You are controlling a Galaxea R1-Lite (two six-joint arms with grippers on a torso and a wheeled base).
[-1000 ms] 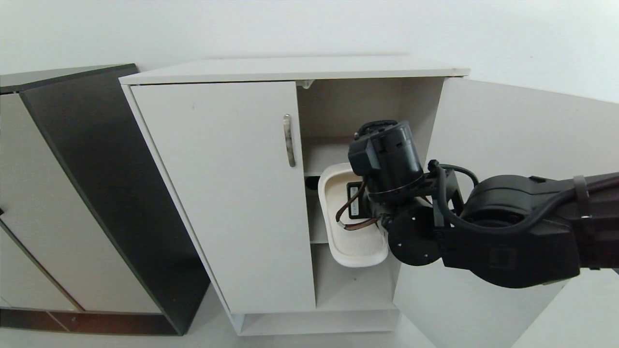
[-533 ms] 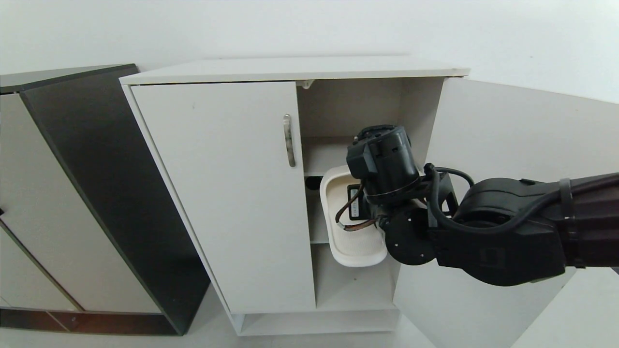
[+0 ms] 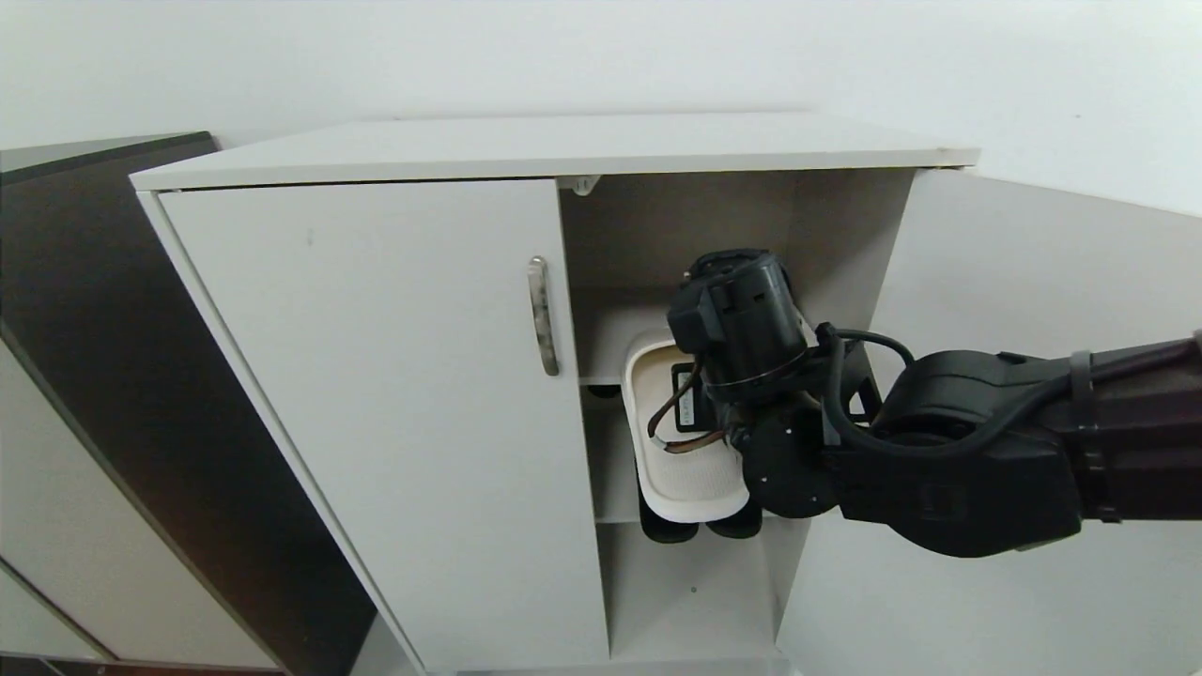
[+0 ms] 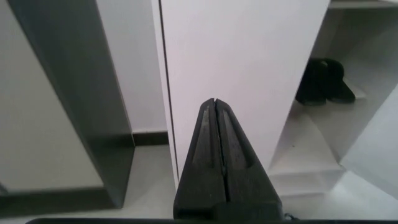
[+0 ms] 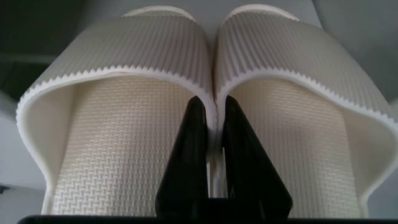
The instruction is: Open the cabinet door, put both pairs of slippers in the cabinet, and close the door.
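Cream slippers [image 5: 118, 130] are pinched by their touching inner walls in my right fingers [image 5: 196, 143], so the pair goes in as one. They're at the open cabinet [image 3: 563, 150], above the black slippers [image 4: 323, 81]. My left fingers [image 4: 205, 143] are pressed together, empty.

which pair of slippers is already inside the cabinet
The black pair, lying inside the cabinet with no gripper on it. The cream pair is clamped in the right gripper.
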